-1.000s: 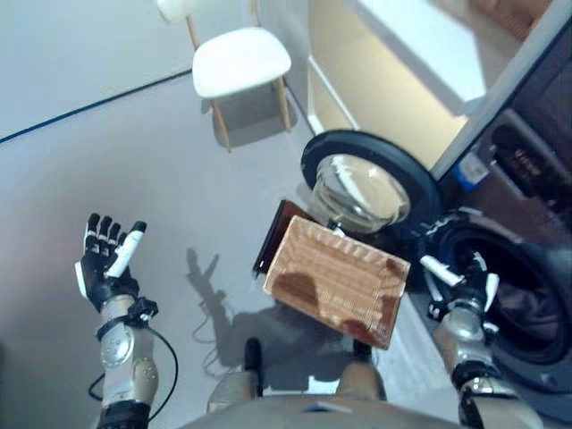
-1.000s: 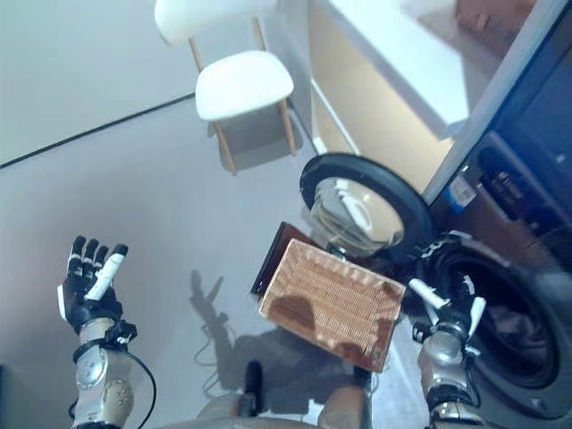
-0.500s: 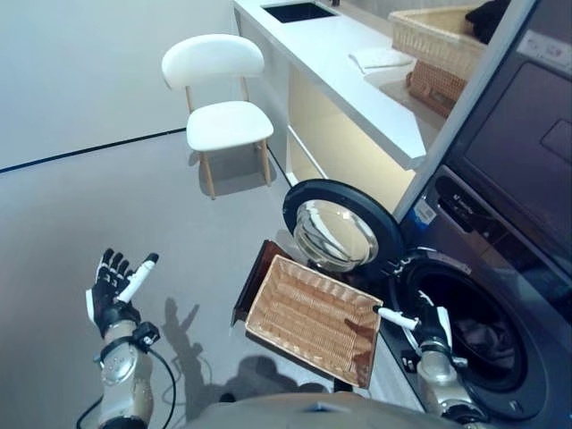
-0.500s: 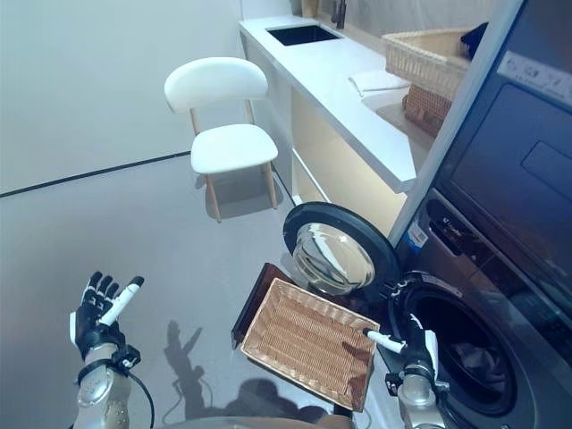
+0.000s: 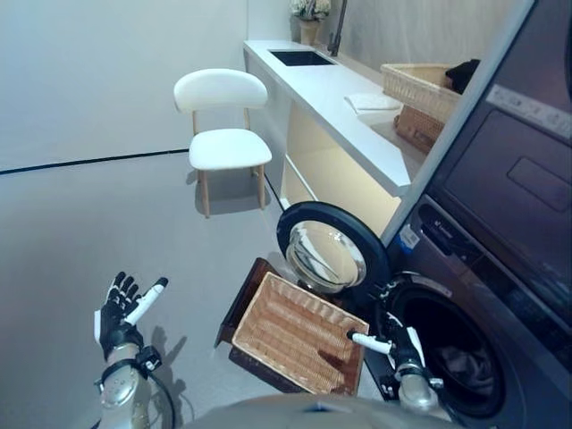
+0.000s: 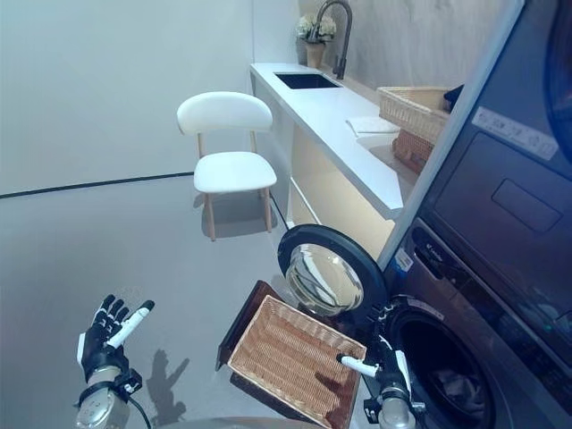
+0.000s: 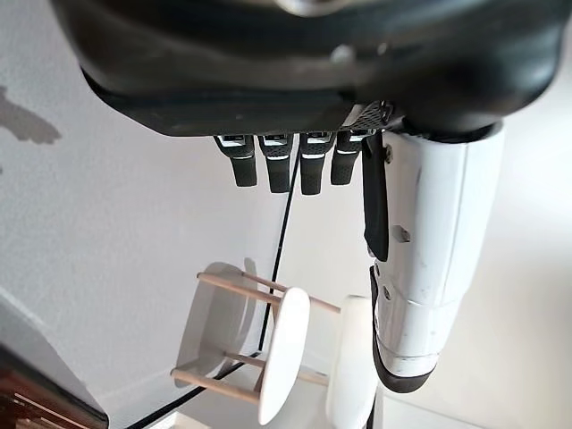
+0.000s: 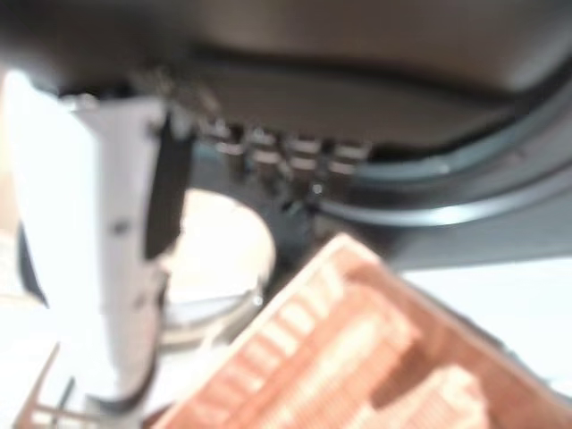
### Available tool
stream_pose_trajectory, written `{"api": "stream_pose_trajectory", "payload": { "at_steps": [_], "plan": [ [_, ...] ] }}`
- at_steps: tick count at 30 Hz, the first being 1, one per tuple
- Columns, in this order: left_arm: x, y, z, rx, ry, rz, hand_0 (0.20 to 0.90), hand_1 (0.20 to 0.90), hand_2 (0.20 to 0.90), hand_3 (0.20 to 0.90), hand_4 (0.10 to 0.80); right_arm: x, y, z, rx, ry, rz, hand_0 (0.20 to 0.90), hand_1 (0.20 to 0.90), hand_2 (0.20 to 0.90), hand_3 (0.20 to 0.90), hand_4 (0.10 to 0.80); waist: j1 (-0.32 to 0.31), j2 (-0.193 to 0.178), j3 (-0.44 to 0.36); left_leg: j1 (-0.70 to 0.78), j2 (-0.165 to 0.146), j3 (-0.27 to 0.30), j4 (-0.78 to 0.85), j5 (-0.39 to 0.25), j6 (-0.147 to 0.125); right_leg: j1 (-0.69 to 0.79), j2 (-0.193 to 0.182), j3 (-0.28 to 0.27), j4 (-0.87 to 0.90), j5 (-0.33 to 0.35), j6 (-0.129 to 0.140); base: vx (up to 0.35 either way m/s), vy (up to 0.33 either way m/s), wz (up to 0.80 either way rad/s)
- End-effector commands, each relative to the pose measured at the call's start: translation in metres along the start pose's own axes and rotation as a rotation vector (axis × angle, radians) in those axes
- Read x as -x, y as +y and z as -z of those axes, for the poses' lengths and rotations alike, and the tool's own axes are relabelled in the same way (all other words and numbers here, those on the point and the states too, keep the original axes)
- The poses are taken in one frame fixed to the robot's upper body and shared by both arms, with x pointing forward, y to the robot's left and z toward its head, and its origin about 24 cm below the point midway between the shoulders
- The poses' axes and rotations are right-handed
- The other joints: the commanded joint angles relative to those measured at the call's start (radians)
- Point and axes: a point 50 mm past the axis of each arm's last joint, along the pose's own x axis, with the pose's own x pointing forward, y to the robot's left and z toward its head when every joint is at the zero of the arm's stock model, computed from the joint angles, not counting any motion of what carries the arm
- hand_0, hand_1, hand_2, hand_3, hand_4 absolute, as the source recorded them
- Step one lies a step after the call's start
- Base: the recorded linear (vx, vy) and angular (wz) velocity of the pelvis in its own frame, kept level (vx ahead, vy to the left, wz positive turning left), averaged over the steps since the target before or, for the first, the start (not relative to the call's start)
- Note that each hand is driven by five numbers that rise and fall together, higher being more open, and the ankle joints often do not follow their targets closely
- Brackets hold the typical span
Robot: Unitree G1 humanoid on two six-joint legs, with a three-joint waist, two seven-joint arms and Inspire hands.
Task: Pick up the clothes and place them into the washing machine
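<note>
Clothes (image 5: 460,362) lie inside the washing machine (image 5: 465,295) drum, just beyond the right hand (image 5: 398,344), fingers spread and empty; left hand (image 5: 121,313) open, well apart

The grey floor (image 5: 63,232) carries a white chair (image 5: 222,134) beside the counter (image 5: 335,98), which holds two wicker baskets (image 5: 420,88) and a folded white cloth (image 5: 373,102) past its sink (image 5: 302,58).

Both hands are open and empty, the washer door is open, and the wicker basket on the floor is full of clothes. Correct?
Not quite: the left eye view shows the wicker basket empty. The left hand, right hand and washer door are as stated.
</note>
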Motion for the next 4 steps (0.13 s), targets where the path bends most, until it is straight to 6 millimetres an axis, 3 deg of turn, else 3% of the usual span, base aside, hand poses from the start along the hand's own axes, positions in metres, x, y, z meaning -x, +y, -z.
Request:
{"api": "stream_pose_trajectory", "payload": {
  "at_steps": [1, 4],
  "plan": [
    [-0.0232, -0.0207, -0.0514, -0.015, -0.238, 0.096, 0.900, 0.900, 0.900, 0.900, 0.800, -0.0146, -0.0172, -0.0627, -0.111, -0.261, 0.079, 0.900, 0.900, 0.900, 0.900, 0.800, -0.007, 0.004, 0.016, 0.030, -0.015, 0.020, -0.002, -0.015, -0.026, 0.037, -0.011, -0.042, 0.048, -0.072, 0.027, 0.007, 0.056, 0.08],
    [-0.0229, -0.0224, -0.0513, -0.009, -0.237, 0.099, 0.900, 0.900, 0.900, 0.900, 0.800, -0.0152, -0.0193, -0.0613, -0.121, -0.251, 0.093, 0.900, 0.900, 0.900, 0.900, 0.800, -0.007, 0.007, 0.016, 0.028, -0.019, 0.016, -0.002, -0.016, -0.024, 0.039, -0.017, -0.047, 0.049, -0.072, 0.029, -0.001, 0.034, 0.06]
  ]
}}
